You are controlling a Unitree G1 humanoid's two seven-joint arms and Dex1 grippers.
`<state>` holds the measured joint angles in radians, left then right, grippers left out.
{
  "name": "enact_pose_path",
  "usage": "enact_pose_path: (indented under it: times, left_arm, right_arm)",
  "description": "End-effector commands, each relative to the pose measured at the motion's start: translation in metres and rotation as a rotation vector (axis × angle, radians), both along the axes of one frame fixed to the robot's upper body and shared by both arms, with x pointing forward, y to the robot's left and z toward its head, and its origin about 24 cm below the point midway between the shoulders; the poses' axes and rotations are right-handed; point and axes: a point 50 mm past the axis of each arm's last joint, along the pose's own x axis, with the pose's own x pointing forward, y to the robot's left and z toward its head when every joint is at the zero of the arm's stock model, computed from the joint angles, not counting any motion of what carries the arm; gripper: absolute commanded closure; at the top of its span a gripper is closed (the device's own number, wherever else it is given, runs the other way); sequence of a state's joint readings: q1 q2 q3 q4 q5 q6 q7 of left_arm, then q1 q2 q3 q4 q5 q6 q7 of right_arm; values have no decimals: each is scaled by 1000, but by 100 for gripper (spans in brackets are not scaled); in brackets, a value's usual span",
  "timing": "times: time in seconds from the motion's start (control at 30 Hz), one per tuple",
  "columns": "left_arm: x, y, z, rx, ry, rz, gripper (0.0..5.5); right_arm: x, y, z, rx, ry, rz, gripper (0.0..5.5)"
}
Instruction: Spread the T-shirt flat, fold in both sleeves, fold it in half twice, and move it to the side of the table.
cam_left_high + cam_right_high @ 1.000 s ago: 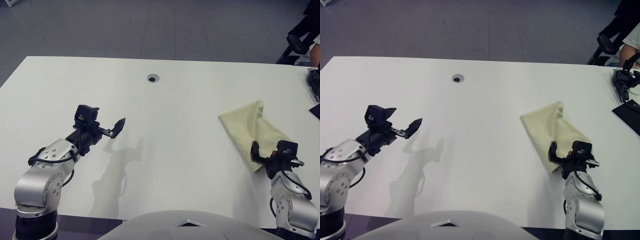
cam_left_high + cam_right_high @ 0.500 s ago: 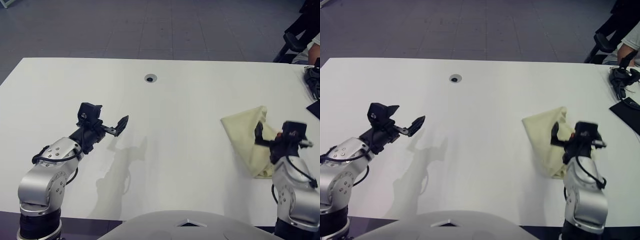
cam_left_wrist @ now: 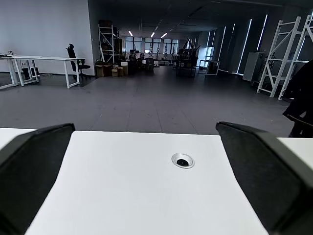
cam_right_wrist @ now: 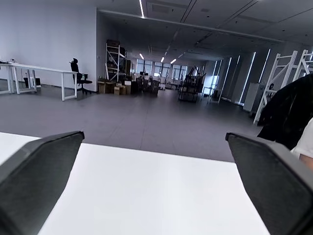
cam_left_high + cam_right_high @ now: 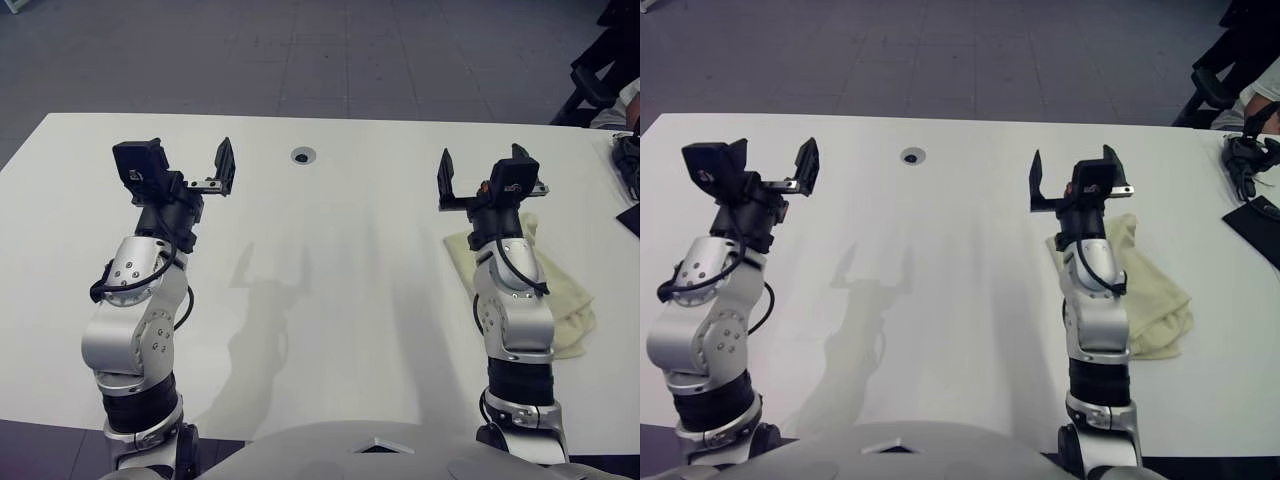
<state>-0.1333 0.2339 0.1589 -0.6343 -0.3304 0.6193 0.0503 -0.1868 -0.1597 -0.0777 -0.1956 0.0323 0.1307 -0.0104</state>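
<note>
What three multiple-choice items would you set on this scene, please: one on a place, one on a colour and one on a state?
1. Where does the T-shirt lie on the table?
A. On its right part, by the right arm
B. In the middle
C. At the left edge

2. What colour is the T-shirt?
A. Blue
B. Pale yellow
C. Red

3. How are the left gripper and the right gripper?
A. Both open and empty, raised above the table
B. Both shut on the cloth
C. One shut on a sleeve

Answers:
1 A: the cloth shows just past the right arm.
2 B: it is pale yellow against the white top.
3 A: the wrist views show both with fingers wide apart and nothing between them.
</note>
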Motion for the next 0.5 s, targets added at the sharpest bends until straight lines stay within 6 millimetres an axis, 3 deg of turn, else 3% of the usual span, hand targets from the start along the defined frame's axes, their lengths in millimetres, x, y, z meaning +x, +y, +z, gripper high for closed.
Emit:
enact_pose_path:
  times: [0.03, 0.2, 0.5]
  left_arm:
    - [6, -12, -3, 17, -11, -11, 11]
    - [9, -11, -5, 60, -11, 11, 11]
    - [8, -12, -9, -6, -17, 38, 11]
  right_arm:
    - [7, 12, -3, -72, -67, 4, 10]
    - [2, 17, -22, -28, -15, -1, 10]
    - [-7, 21, -24, -10, -42, 11, 10]
